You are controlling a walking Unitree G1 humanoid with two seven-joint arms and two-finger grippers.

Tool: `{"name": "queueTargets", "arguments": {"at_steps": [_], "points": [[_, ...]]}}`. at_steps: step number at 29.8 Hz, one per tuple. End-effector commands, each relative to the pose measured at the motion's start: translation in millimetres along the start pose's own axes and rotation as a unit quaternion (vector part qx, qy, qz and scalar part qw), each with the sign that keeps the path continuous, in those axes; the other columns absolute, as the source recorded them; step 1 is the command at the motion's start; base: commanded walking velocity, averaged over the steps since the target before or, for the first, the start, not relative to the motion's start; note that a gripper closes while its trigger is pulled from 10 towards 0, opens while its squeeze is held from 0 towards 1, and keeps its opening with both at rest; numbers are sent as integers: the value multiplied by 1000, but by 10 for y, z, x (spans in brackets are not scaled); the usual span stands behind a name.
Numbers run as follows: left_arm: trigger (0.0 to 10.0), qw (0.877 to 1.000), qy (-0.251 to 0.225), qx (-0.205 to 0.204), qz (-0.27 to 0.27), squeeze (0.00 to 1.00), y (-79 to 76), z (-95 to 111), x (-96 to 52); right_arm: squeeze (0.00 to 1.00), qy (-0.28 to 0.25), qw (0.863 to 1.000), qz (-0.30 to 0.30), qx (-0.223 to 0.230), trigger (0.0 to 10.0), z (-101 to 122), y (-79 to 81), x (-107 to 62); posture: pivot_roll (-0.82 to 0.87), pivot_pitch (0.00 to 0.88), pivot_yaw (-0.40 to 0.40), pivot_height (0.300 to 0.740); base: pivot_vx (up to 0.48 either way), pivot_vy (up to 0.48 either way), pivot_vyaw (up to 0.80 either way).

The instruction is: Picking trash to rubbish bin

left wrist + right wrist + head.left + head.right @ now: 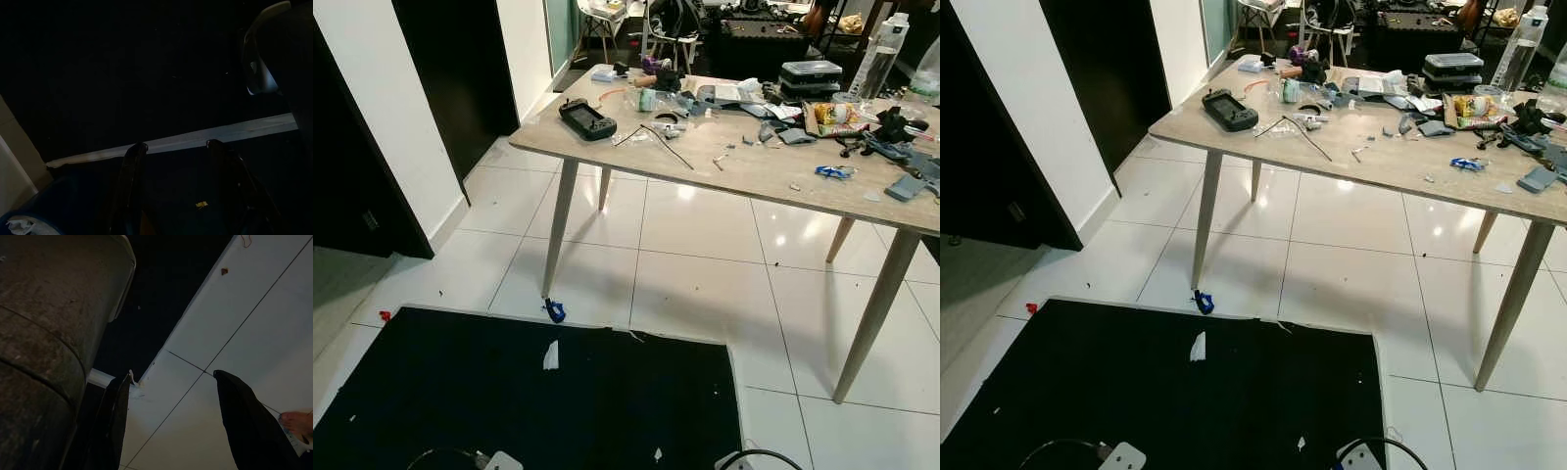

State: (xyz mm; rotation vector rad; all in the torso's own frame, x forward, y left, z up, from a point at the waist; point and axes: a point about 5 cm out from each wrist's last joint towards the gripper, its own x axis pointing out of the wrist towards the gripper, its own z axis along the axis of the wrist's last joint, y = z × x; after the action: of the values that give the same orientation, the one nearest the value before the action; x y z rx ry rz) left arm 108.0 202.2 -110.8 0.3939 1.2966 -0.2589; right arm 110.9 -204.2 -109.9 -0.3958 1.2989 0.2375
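A white scrap of paper [551,355] lies on the black mat [431,392], with a blue bit [554,312] near the table leg [558,227]. Both are far from the left gripper [173,147] and right gripper [173,377], whose fingers are apart.

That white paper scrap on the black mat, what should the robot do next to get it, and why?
Probably step forward and bend toward the white paper scrap. It lies on the black mat ahead of the robot, short of the table leg. Both grippers hang low and open, the left gripper and the right gripper, neither holding anything, so either could pick it up once close.
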Motion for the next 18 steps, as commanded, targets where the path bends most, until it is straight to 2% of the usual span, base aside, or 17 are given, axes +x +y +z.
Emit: {"name": "queueTargets", "arguments": {"at_steps": [1, 18], "points": [[10000, 1000, 1, 2, -2, 0, -27, 12, 4, 0, -2, 1000, 10, -2, 10000, 36, 62, 7, 17, 0, 18, 740, 0, 0, 0], [10000, 1000, 9, -6, 1, 0, -3, -62, -3, 0, -2, 1000, 11, -17, 10000, 32, 66, 7, 48, 3, 5, 740, 0, 0, 0]]}}
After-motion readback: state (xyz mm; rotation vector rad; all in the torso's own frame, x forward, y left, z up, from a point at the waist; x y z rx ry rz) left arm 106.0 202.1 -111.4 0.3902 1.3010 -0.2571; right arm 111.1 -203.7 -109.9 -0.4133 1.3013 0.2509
